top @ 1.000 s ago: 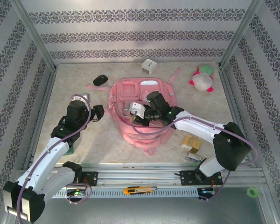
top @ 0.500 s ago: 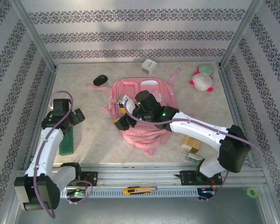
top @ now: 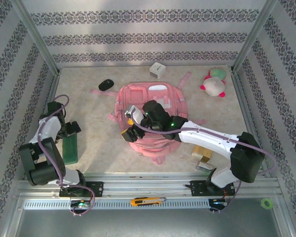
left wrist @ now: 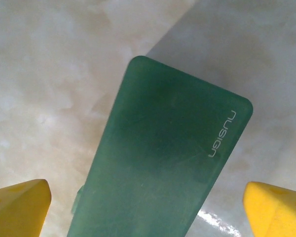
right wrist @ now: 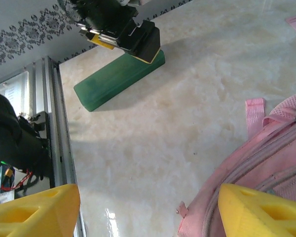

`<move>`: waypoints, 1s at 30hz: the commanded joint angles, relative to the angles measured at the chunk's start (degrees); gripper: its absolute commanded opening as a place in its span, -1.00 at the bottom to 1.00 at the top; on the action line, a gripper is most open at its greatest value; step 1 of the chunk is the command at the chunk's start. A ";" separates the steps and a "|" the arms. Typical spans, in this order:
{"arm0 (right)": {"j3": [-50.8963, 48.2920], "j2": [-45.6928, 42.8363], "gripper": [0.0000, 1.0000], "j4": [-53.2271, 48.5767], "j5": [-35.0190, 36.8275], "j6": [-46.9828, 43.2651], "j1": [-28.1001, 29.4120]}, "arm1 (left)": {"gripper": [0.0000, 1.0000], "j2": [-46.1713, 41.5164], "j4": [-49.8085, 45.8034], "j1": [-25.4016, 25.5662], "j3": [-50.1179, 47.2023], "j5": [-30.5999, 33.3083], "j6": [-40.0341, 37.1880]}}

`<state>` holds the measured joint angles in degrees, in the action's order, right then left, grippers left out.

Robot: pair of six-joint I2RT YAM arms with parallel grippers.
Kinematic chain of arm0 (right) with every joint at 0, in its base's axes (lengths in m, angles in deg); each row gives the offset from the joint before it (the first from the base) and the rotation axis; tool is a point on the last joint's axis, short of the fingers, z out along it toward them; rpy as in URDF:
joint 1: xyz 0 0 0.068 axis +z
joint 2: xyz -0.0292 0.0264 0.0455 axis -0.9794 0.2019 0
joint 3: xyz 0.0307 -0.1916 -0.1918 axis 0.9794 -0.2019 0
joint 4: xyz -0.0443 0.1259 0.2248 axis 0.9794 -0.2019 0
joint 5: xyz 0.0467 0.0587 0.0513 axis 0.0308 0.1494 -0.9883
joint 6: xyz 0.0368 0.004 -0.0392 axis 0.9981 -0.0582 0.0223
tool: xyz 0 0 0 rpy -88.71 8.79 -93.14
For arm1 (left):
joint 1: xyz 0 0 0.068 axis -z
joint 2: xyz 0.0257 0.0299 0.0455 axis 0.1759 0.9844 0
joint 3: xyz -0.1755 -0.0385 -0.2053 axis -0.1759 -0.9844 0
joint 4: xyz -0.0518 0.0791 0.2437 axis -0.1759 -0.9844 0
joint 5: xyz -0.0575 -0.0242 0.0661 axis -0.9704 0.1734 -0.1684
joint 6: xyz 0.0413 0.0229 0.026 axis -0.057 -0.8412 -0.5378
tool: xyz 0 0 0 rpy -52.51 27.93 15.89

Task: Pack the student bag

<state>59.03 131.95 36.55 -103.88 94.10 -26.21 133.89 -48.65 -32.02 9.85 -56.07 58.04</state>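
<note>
Pink student bag [top: 138, 96] lies flat mid-desk [top: 103, 148] in the top view. The right gripper [top: 129, 131] hangs over its near-left edge, and the left gripper [top: 70, 129] is well apart, by a green case [top: 69, 149].

Left wrist: jaws spread wide above that case, not touching it.

Right wrist: jaws spread and empty, with the bag's corner just beside them.

It looks like soft, floppy fabric (likely light, and it will sag), so a zip pull, trim or strap seems the best place to pinch.
</note>
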 commanded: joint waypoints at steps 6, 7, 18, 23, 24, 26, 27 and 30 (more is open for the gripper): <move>-3.33 -3.88 0.48 1.51 2.37 -2.78 -0.11 | 0.99 5.53 0.37 -0.65 2.79 -0.35 -5.06; -3.79 -4.12 0.48 1.66 2.36 -2.75 -0.11 | 0.98 6.29 0.70 -0.70 3.11 -0.25 -5.50; -6.38 -5.89 0.48 2.32 0.77 -3.66 -1.15 | 0.77 14.97 2.38 0.31 6.22 0.72 -7.41; -6.65 -6.42 0.48 2.51 -0.11 -2.13 -3.20 | 0.50 14.01 1.29 2.25 6.39 1.42 -7.74; -6.68 -6.57 0.48 2.62 0.00 -1.55 -3.54 | 0.48 13.38 0.98 2.69 6.43 1.84 -7.42; -7.11 -7.22 0.47 3.00 0.04 -0.39 -4.01 | 0.38 11.56 0.64 3.33 6.19 1.87 -6.62; -7.49 -7.54 0.48 3.30 0.13 0.06 -4.06 | 0.35 10.50 0.52 3.50 5.99 1.80 -6.22; -9.27 -8.55 0.47 5.58 0.67 2.12 -4.06 | 0.24 6.47 0.06 4.14 5.34 0.93 -3.84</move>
<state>51.27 125.28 39.11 -103.05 93.66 -30.23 144.94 -47.56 -28.65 15.52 -55.37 51.75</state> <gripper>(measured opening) 0.738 0.691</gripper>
